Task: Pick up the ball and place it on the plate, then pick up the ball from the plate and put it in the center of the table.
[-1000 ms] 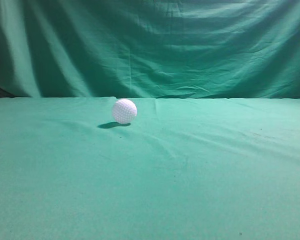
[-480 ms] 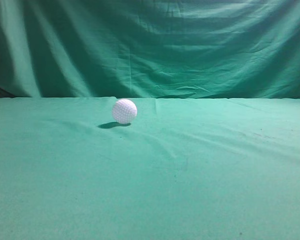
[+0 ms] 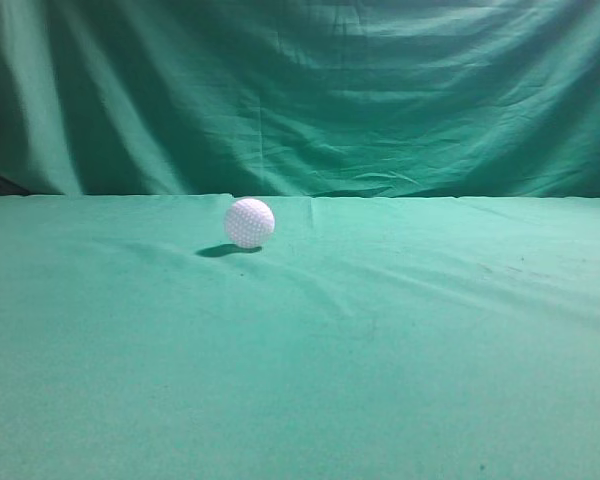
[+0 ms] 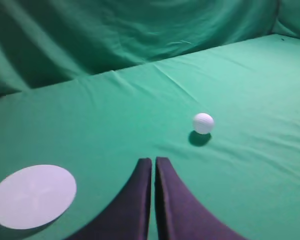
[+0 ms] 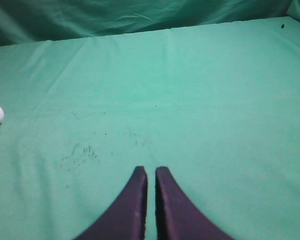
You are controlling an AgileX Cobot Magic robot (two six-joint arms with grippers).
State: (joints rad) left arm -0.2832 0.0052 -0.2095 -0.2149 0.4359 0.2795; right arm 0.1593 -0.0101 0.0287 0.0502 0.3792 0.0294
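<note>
Dark green, folded backdrop curtain [image 3: 380, 90] behind, unevenly lit

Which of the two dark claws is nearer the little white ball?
The left gripper: the white dimpled golf ball lies just ahead-right of it, but far left of the right gripper.

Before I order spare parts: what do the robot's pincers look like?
Only the fingers show. The left pincer and the right pincer look alike: two dark, purplish-black fingers, broad at the base, curving in to narrow tips. Smooth and matte, with no markings or cables visible. The arms themselves are out of view.
</note>
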